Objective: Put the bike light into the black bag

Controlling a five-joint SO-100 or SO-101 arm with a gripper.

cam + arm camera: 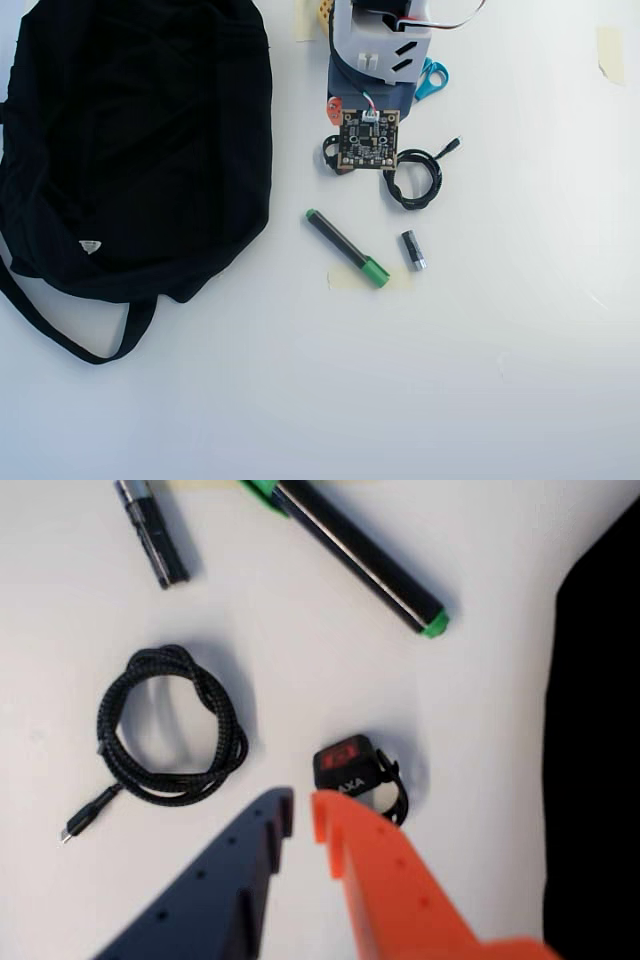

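Note:
The bike light (349,769) is a small black block with a red lens and a loop strap, lying on the white table. My gripper (302,805) hovers just short of it, and the orange finger (345,835) tip sits right beside the light's near edge. The dark blue finger (262,830) nearly meets the orange one, with nothing between them. From overhead only the light's loop (328,153) peeks out beside the wrist's camera board (368,139), which hides the fingers. The black bag (130,140) lies slumped at the left, and its edge (600,740) shows in the wrist view.
A coiled black cable (414,180) lies right of the wrist. A green-capped black marker (346,247) and a small grey-black cylinder (413,250) lie below it. A blue-handled tool (433,78) sits by the wrist. The bag's strap (70,335) trails down.

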